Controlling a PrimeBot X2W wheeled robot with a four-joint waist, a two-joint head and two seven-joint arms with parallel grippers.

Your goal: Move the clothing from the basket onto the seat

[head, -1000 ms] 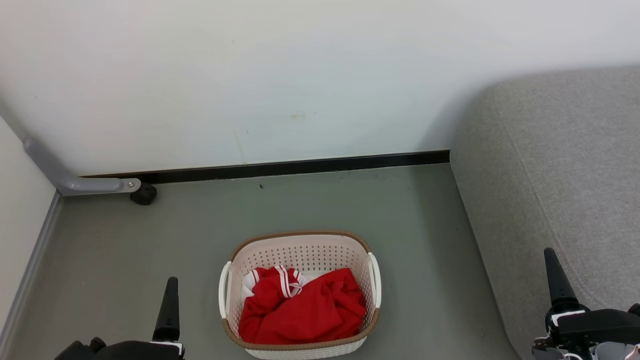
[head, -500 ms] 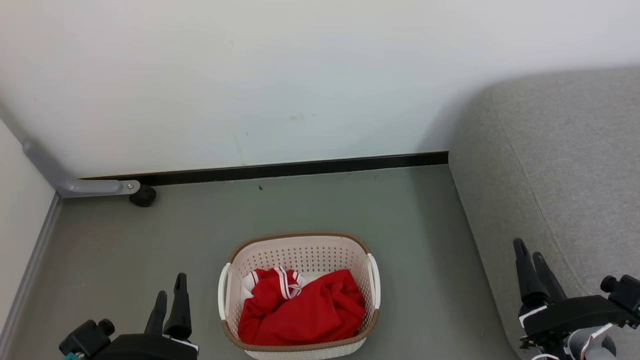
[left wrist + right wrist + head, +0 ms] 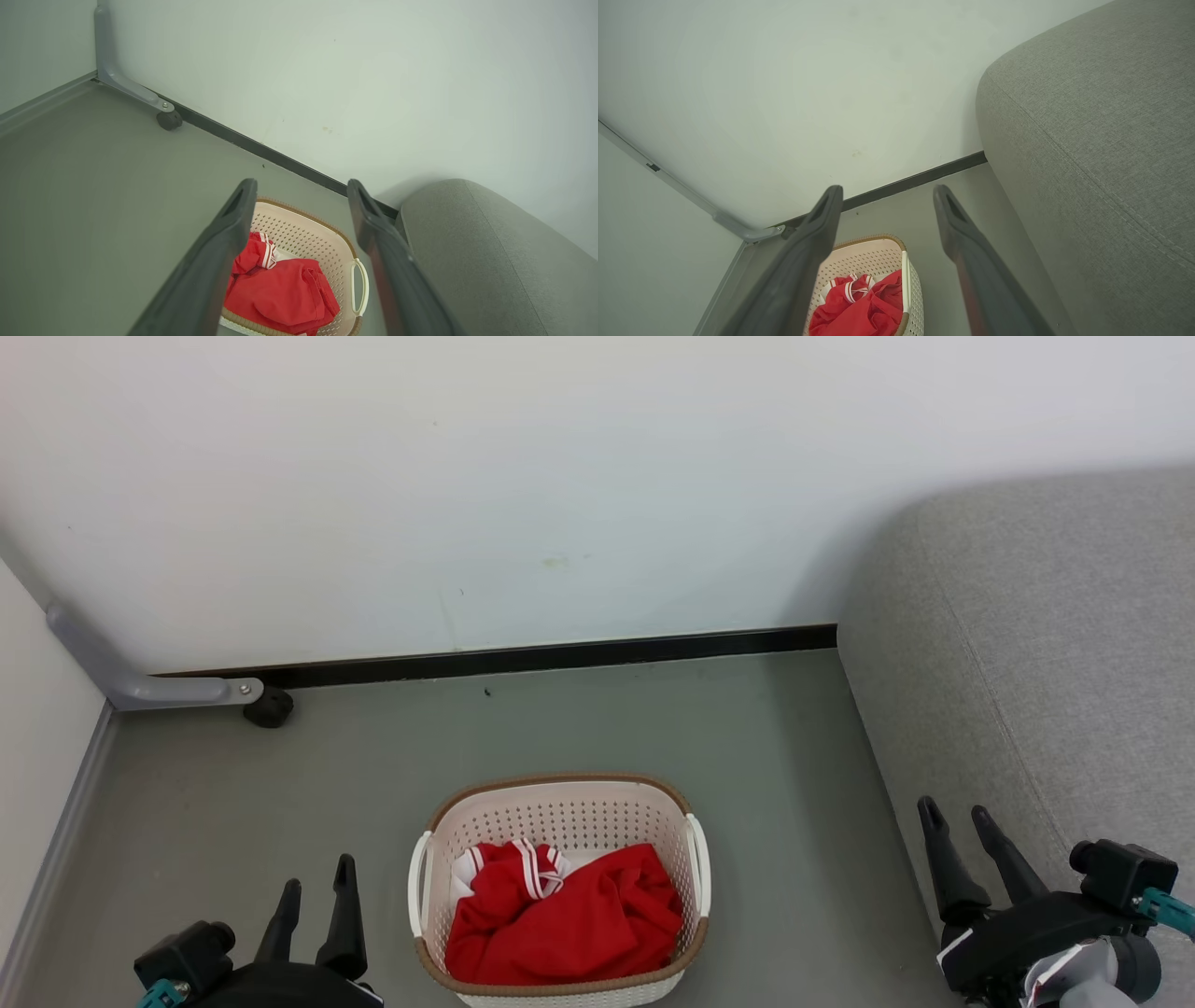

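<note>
At lower left, left gripper: its two dark fingers stand parted with a bare gap between them, gripping nothing. It lies at about 8 o'clock from the basket in the head view, just beside it and not touching.
Left wrist view: the fingers spread wide and frame the basket's far rim and the baseboard beyond.
Right gripper: fingers likewise parted and empty. It lies at about 4 o'clock from the basket, in front of the seat's near edge.
Right wrist view: the basket shows low between the two spread fingers, with the seat at 3 o'clock.
Clothing: red fabric bunched inside the basket. White-striped trim shows toward its 11 o'clock side, and neither gripper touches it.
Basket: cream perforated plastic with a brown rim and white handles at 3 and 9 o'clock. It stands on the floor between the two grippers.
Seat: a light-grey woven cushion with a seam line, at 2 o'clock from the basket — a strip of floor separates them.
Floor: grey-green.
Wall: white, at 12 o'clock, with a black baseboard along its foot.
Bracket: a grey angled leg with a black caster, at 10 o'clock from the basket and well apart from it.
</note>
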